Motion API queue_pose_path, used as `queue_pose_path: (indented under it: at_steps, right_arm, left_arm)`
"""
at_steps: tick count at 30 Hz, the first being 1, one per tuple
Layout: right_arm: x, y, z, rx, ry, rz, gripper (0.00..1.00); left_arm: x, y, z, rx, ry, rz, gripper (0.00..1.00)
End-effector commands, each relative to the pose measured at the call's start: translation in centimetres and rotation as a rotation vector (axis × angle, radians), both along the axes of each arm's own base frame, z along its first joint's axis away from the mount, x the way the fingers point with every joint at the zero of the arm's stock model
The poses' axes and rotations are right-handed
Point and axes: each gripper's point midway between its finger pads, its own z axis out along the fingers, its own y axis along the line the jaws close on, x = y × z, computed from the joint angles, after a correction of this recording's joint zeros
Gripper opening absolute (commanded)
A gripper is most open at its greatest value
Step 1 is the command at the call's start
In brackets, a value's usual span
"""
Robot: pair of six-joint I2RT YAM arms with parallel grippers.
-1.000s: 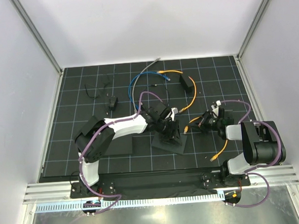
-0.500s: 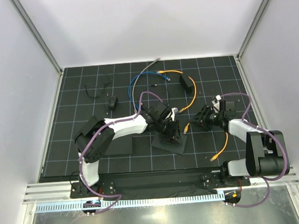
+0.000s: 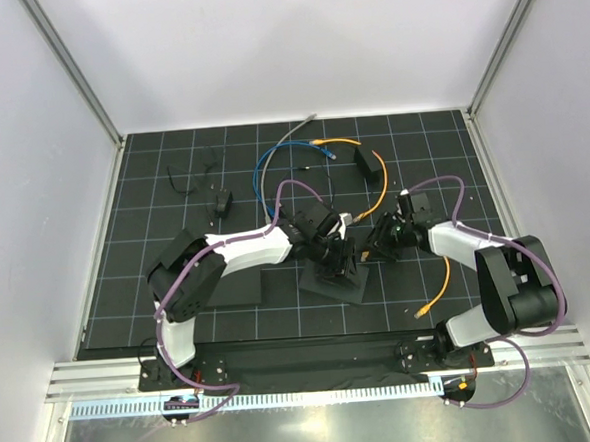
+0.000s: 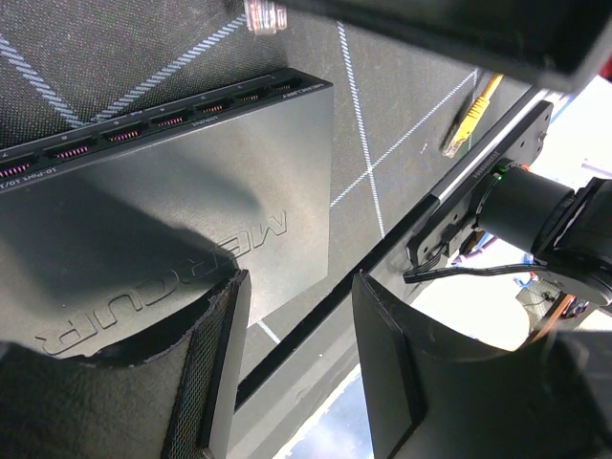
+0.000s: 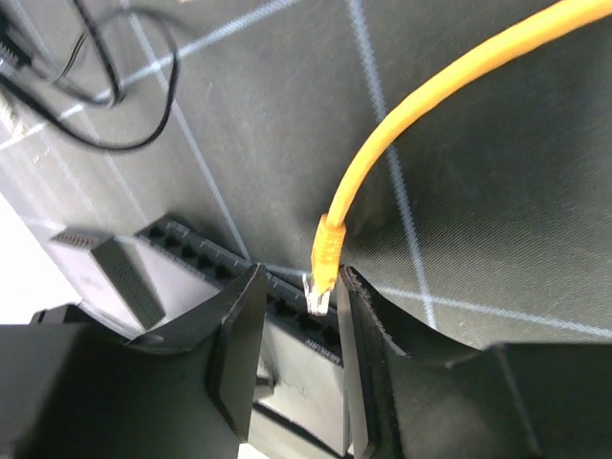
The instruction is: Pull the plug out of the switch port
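The black switch (image 3: 331, 279) lies on the mat at centre, with its port row along one edge (image 4: 143, 129). The orange cable (image 3: 378, 191) ends in a plug (image 3: 345, 219) at the switch's corner. In the right wrist view the plug (image 5: 325, 253) sits at the port row, its clear tip showing; I cannot tell if it is seated. My right gripper (image 5: 298, 277) is open with the plug between its fingertips, close to the right finger (image 5: 356, 316). My left gripper (image 4: 296, 287) is open, with one finger (image 4: 215, 363) over the switch top (image 4: 191, 191).
A second orange cable (image 3: 438, 294) runs under my right arm, with a loose plug (image 4: 466, 129) beside the switch. A blue cable (image 3: 271, 157), a grey cable (image 3: 295, 131), a black box (image 3: 369, 164) and a small black block with wires (image 3: 221, 201) lie farther back.
My right arm has swung left and forward, bringing its gripper up to the switch's corner and the plug. My left gripper has stayed over the switch.
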Motion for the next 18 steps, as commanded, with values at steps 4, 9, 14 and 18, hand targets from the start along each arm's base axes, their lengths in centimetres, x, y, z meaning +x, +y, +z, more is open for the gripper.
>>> queue_pose_path:
  at_steps: [4,9,14,18]
  right_arm:
    - [1.3,-1.2,-1.1,-0.102,0.03,-0.071,0.38]
    - [1.8,-1.3,-1.8,-0.124,0.045,-0.072,0.32]
    - [2.5,-1.6,-0.9,-0.147,0.026,-0.087,0.09]
    - [4.4,-3.5,2.7,-0.198,-0.045,-0.156,0.01]
  left_arm:
    - [-0.6,2.7,-2.2,0.135,-0.016,-0.005,0.52]
    - [-0.5,2.8,-1.7,0.132,-0.031,-0.009,0.52]
    - [-0.2,3.0,-1.2,0.14,-0.056,-0.006,0.52]
    - [0.3,3.8,-0.6,0.157,-0.103,0.01,0.52]
